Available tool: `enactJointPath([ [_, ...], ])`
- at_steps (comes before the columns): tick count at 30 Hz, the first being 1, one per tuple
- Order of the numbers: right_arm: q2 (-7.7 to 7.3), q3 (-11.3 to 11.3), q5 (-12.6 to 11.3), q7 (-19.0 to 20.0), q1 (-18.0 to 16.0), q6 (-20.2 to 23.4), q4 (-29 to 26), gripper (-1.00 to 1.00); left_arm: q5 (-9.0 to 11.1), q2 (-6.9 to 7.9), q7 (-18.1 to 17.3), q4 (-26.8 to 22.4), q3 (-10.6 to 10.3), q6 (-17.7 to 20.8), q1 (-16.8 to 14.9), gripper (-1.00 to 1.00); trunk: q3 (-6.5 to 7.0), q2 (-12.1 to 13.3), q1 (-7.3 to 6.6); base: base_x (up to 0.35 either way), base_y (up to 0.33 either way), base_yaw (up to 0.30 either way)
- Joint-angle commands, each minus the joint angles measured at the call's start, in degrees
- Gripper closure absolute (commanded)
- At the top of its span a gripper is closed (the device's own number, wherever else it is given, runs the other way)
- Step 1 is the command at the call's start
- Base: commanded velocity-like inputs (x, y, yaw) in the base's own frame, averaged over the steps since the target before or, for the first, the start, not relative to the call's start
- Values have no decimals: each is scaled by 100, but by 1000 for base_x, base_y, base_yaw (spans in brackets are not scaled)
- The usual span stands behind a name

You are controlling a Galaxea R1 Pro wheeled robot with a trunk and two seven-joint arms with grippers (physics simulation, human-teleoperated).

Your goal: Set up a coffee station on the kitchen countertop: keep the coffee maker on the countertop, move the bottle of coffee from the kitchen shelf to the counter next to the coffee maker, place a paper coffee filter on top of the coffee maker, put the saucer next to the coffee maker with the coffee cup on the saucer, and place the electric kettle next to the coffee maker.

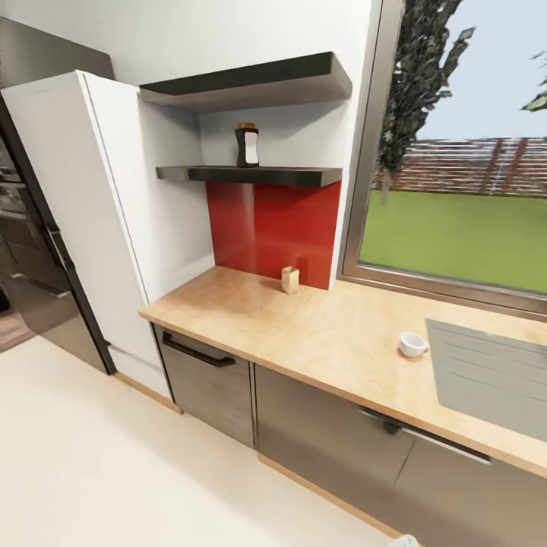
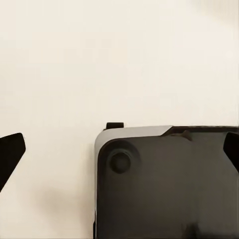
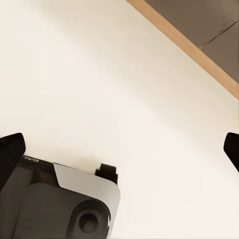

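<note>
Judging nothing yet done: bottle of coffee (image 1: 246,146) on the lower shelf (image 1: 304,177) at upper centre, coffee cup (image 1: 412,345) alone on the bench (image 1: 319,334) at right, both pincers (image 2: 119,149) (image 3: 119,147) spread apart, empty, over floor (image 1: 114,471).

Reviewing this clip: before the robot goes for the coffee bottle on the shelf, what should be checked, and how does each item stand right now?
1. Bottle of coffee upright on the lower shelf: ok.
2. Countertop has bare room for the station: ok.
3. Coffee cup on the countertop, no saucer under it: not ok.
4. Coffee maker on the countertop: cannot tell.
5. Left gripper open, nothing between its fingertips: ok.
6. Right gripper open, nothing held: ok.
</note>
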Motion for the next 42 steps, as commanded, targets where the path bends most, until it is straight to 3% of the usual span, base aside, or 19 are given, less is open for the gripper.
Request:
enactJointPath([
  [1, -2, 25, 18, 4, -6, -23, 3, -100, 9, -1, 4, 4, -9, -19, -8, -100, -12, -12, 5, 180, 297, 0],
  [8, 3, 23, 13, 9, -6, -26, 0, -100, 8, -12, 0, -67, -4, -19, -23, -100, -12, -12, 5, 169, 300, -16],
  [21, 7, 25, 12, 25, -6, -21, 6, -100, 8, -23, 4, -122, -2, -17, -18, -100, -12, -12, 5, 78, 328, -240],
  [29, 48, 25, 12, 19, -6, -21, 9, -100, -37, -283, 15, -106, -24, 23, -17, -100, -12, -12, 5, 73, 333, -265],
  [42, 127, 17, 12, 25, 11, -20, 9, -100, 6, -250, 42, -78, -17, 50, -17, -100, -12, -12, 5, 4, 335, -265],
])
